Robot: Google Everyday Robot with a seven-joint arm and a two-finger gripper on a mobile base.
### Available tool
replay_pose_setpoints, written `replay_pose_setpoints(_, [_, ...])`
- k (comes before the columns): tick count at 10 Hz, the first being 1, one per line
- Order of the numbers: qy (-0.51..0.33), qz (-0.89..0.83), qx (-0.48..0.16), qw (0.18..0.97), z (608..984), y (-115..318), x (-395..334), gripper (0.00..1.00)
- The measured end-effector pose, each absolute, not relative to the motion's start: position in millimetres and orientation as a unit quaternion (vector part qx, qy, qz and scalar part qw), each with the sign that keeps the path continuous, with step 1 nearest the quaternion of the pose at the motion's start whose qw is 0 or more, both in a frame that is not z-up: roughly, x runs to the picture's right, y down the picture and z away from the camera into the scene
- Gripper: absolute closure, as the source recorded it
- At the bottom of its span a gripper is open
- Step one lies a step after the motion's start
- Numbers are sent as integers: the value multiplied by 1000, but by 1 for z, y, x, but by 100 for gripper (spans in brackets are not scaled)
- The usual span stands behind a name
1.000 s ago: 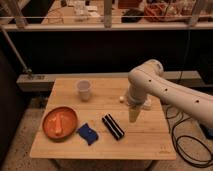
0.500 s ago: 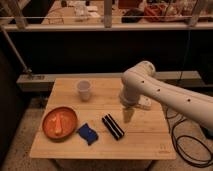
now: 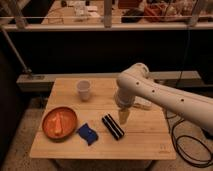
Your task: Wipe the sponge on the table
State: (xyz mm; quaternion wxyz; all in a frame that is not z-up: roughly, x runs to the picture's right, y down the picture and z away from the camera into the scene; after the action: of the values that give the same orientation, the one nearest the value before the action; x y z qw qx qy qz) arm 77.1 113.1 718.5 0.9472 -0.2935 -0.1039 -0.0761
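Light wood table (image 3: pixel 145 137) in a dim room, w/ a railing and some clutter behind it. Sponge (image 3: pixel 87 133) is the blue block near the front edge, left of center. It's just right of the orange plate (image 3: pixel 71 126), can't say if they touch. A black bar w/ white stripes (image 3: pixel 113 126) lies just on the sponge's other side. White cup (image 3: pixel 83 90) sits further back. Gripper (image 3: pixel 123 116) hangs pointing down off the white arm (image 3: pixel 165 97), right beside the bar's far end and apart from the sponge. Can't tell if it's open or closed tbh.
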Motion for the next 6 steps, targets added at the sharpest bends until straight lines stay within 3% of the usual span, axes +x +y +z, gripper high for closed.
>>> replay_pose_setpoints(6, [-128,-113,-298,939,727,127,50,20])
